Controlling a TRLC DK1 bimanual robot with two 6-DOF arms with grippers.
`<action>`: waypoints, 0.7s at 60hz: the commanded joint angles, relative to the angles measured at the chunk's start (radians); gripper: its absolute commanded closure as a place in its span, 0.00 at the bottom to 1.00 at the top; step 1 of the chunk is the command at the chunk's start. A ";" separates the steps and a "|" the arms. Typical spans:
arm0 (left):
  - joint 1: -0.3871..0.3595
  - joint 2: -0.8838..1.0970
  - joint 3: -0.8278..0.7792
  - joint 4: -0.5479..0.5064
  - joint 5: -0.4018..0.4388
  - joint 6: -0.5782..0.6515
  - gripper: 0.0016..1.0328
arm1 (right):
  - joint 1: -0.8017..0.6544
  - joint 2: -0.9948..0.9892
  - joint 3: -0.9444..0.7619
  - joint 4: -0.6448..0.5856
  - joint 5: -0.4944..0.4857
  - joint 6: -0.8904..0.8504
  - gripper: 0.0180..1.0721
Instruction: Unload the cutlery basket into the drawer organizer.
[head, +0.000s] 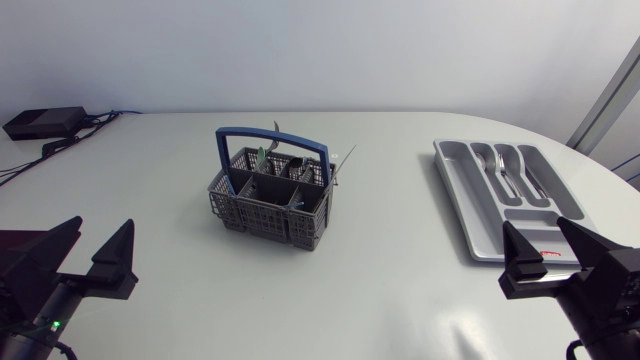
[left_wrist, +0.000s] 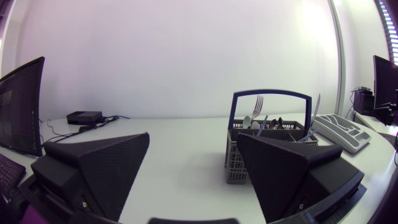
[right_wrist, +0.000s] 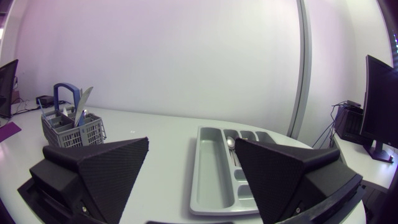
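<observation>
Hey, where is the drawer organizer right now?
In the head view the grey drawer organizer lies on the table's right side, just ahead of the right end effector, apart from the cutlery basket near the middle.

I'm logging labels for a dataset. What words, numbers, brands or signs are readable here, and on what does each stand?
No text here can be read.
On the organizer, a red mark at its near end: too small to read.
On the basket: no print shows.
</observation>
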 joint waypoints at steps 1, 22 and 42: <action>0.001 -0.009 -0.038 -0.022 -0.006 -0.010 0.04 | 0.007 -0.005 -0.019 0.001 -0.003 0.007 0.05; 0.001 -0.009 -0.007 -0.005 -0.015 0.027 0.06 | 0.033 -0.007 -0.007 0.021 0.018 0.004 0.05; -0.047 0.240 0.191 -0.002 -0.019 0.018 0.10 | 0.133 0.176 0.096 0.094 0.086 0.005 0.05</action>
